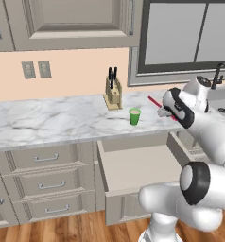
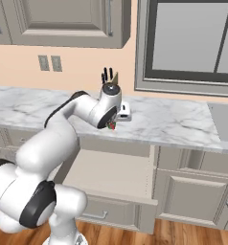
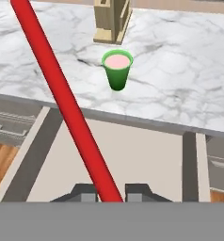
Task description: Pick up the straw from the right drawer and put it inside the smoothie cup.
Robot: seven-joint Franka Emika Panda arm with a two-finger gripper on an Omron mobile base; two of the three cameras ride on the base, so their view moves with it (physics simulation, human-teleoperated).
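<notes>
Red and smooth, the thin straight straw (image 3: 67, 103) was pinched between the gripper (image 3: 111, 192) fingertips, slanting up and away from them. The gripper was raised above the open right drawer (image 1: 138, 168), whose plain beige inside lay flat and shallow. The white arm reached forward over it. The smoothie cup (image 3: 117, 69), bright green and tapered, stood on veined marble counter (image 1: 53, 118) near the wooden knife block (image 1: 113, 92).
</notes>
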